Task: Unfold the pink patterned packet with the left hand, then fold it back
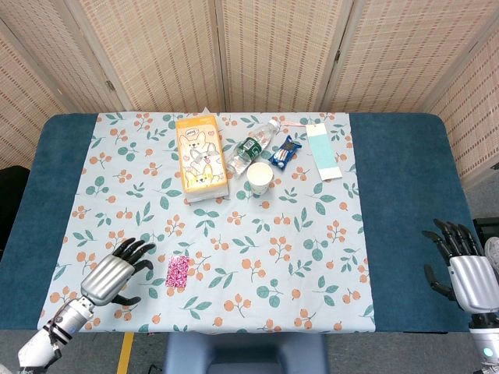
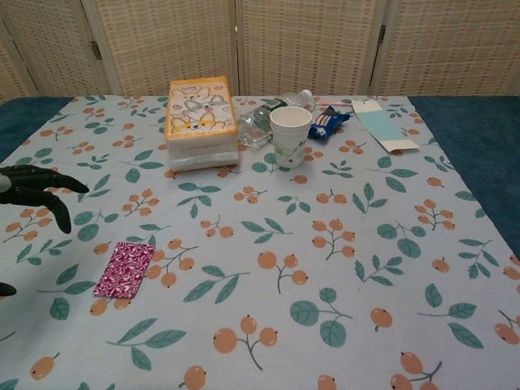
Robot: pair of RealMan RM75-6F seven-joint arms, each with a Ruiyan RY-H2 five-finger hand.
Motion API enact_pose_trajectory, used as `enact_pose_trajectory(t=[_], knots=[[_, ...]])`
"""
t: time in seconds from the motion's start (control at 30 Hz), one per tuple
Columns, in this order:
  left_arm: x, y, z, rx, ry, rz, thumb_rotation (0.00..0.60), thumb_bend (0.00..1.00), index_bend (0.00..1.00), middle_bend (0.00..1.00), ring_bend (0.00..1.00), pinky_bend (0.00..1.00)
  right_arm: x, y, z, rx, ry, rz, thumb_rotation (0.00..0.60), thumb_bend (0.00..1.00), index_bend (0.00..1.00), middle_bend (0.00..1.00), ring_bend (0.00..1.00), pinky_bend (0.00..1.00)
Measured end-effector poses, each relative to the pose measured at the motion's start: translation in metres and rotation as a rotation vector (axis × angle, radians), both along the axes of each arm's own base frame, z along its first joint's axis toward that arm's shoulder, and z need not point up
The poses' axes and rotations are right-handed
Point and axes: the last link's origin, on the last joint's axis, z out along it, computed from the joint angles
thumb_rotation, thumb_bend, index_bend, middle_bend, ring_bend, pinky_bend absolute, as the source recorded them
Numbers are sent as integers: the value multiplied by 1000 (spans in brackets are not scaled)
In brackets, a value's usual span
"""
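Your counter (image 1: 405, 234) is covered by a floral cloth (image 1: 312, 257), and everything at its far side, the tissue box (image 1: 200, 158), bottle (image 1: 253, 145), paper cup (image 1: 260, 178), blue snack wrapper (image 1: 285, 151) and pale green card (image 1: 323, 151), sits well apart from where you work. Your left hand (image 1: 115, 273) is low at the near-left of the cloth, holding nothing, with its fingers (image 1: 140, 249) spread and reaching toward the far right. Your right hand (image 1: 461, 263) hangs off the counter's right edge, also empty with fingers apart, and far from the job.

The pink patterned packet (image 1: 178, 271) lies flat and folded on the cloth just beside your left hand, to its right, not touching it. In the head view its long axis runs roughly from near to far, tilted a little; the chest view shows it (image 2: 124, 269) leaning toward the far right. So the packet is a short sideways reach from your left fingertips, and I judge you should come across to the right and down onto one long edge to start the unfold, which is not yet begun
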Motion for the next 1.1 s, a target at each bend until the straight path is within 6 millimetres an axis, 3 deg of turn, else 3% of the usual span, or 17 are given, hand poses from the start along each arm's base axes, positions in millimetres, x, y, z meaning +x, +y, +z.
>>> enact_pose_trajectory(t=[0.2, 0.37, 0.53, 0.7, 0.83, 1.1], knots=[[13, 12, -18, -76, -19, 0, 579, 141, 361, 81, 0, 0, -3, 1, 0, -1, -2, -12, 600, 481, 187, 94, 33, 0], [16, 18, -29, -94, -2, 6, 405, 133, 361, 56, 0, 0, -5, 0, -1, 3, -4, -18, 600, 481, 187, 94, 34, 0], [18, 22, -37, -106, 25, 34, 351, 129, 365, 43, 0, 0, -6, -2, -2, 5, -6, -19, 600, 481, 187, 95, 33, 0], [25, 25, -48, -119, 24, 56, 237, 122, 365, 36, 0, 0, -7, -2, -3, 7, -9, -23, 600, 481, 187, 94, 33, 0], [29, 27, -59, -123, 25, 60, 207, 122, 337, 25, 0, 0, -8, -1, -2, 4, -7, -29, 600, 481, 187, 94, 33, 0], [30, 29, -74, -119, 41, 51, 204, 122, 339, 9, 0, 0, -8, -1, -3, 8, -6, -33, 600, 481, 187, 94, 31, 0]])
